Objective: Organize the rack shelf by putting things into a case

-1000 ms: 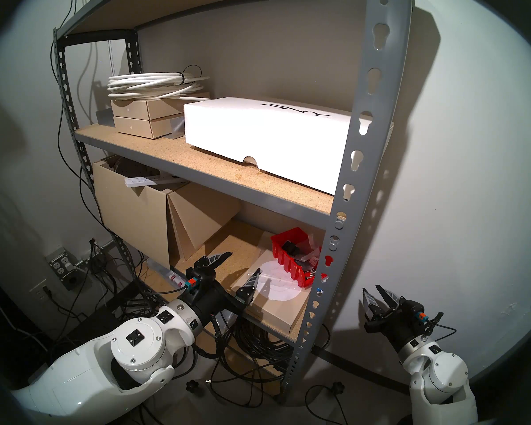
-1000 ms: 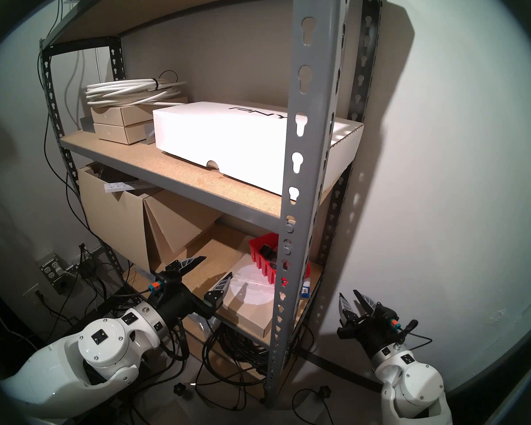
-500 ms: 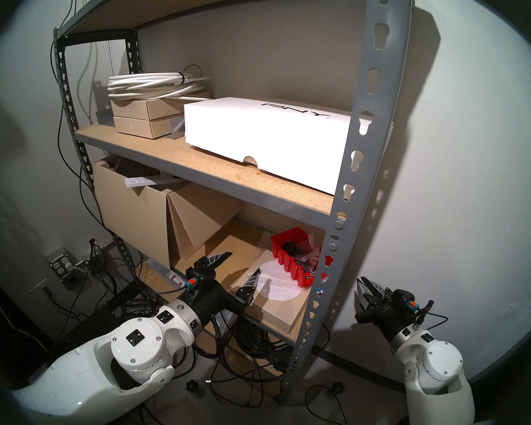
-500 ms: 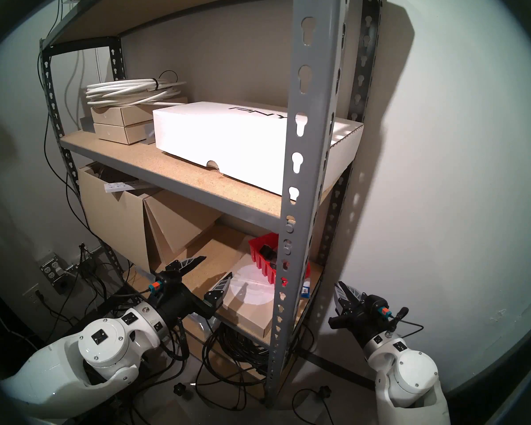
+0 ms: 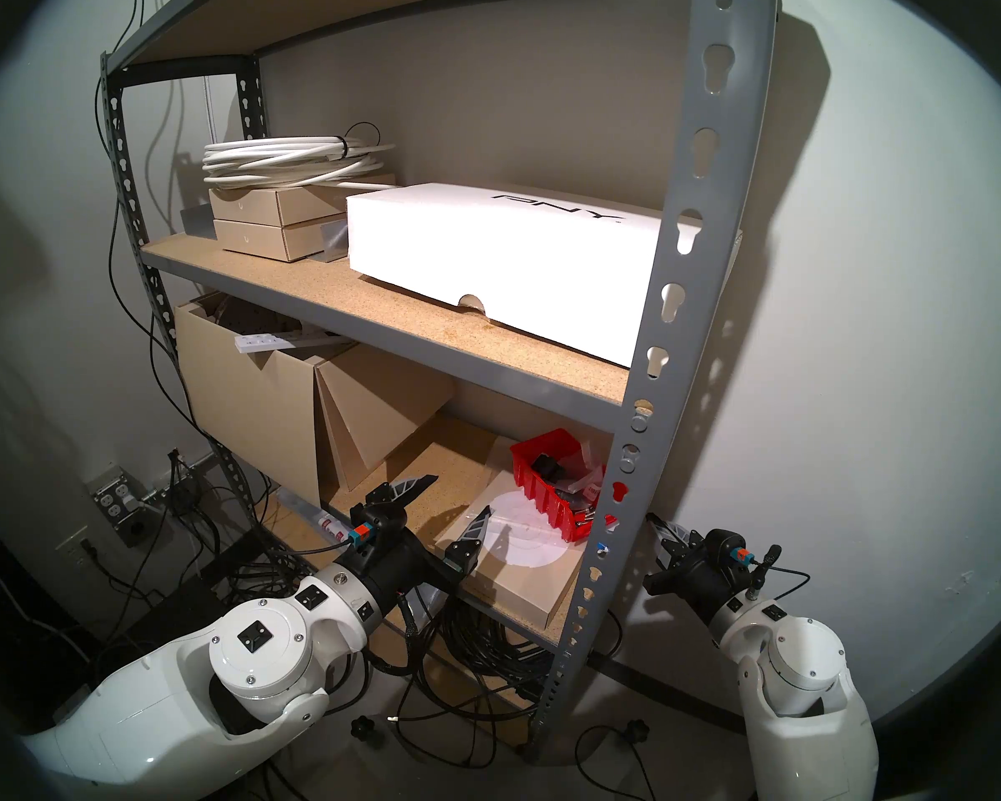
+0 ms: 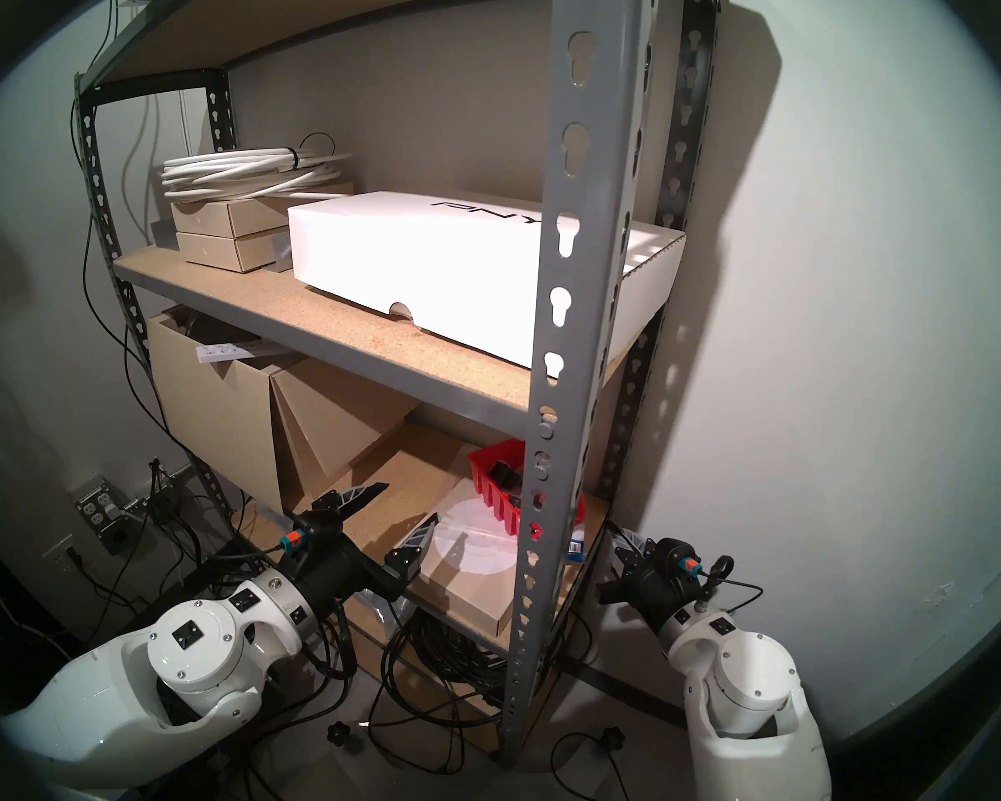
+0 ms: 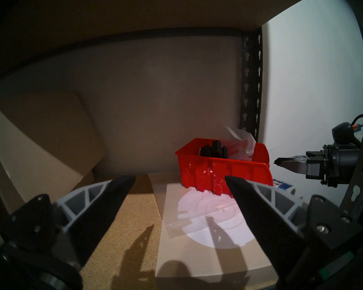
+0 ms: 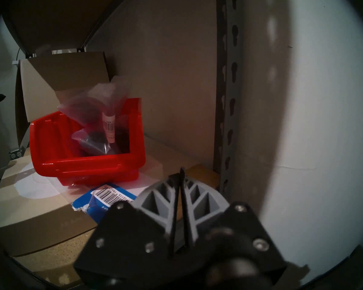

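The red bin [image 5: 550,485] stands on a flat tan box [image 5: 521,577] at the right of the rack shelf's [image 5: 674,274] lower board. A black ridged block [image 7: 214,150] and a clear bag [image 8: 105,120] with a white label lie inside the bin [image 7: 224,170]. My left gripper [image 5: 460,494] is open and empty, low over the board in front of the bin, apart from it. My right gripper [image 5: 660,525] is shut and empty, outside the rack's right side at bin height; in its wrist view the tips [image 8: 181,170] point past the bin [image 8: 86,149].
A blue barcoded packet [image 8: 105,199] lies on the flat box beside the bin. Open cardboard boxes [image 5: 255,401] fill the lower shelf's left. A white PNY box [image 5: 498,251] and a white cable coil [image 5: 290,161] sit on the shelf above. The front right upright stands between my grippers.
My right arm has moved left and a little up, toward the rack's right side at the lower shelf, its fingers closing together. The left arm and the bin have not moved.
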`<action>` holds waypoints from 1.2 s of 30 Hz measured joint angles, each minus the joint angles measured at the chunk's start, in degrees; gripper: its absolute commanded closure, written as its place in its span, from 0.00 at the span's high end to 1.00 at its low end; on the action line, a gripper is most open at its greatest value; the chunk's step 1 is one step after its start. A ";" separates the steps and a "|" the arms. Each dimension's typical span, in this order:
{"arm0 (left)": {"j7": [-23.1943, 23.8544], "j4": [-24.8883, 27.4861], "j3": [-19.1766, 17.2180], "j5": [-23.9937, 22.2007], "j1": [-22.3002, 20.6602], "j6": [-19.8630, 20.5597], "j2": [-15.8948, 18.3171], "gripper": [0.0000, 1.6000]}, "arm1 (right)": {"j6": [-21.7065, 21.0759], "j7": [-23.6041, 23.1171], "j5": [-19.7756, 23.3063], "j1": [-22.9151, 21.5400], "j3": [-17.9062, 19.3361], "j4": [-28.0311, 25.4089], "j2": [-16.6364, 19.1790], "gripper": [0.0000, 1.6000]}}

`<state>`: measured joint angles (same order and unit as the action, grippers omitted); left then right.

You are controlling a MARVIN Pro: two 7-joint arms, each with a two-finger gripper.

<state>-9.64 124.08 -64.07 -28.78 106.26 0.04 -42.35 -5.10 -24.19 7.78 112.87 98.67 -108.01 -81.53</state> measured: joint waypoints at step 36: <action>-0.02 0.00 0.00 -0.01 0.00 0.00 0.02 1.00 | -1.21 -4.14 0.93 -4.09 -1.72 1.17 2.02 0.00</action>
<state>-9.67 124.08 -64.07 -28.79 106.25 0.04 -42.33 -6.31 -28.33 8.71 108.78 96.95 -106.84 -79.52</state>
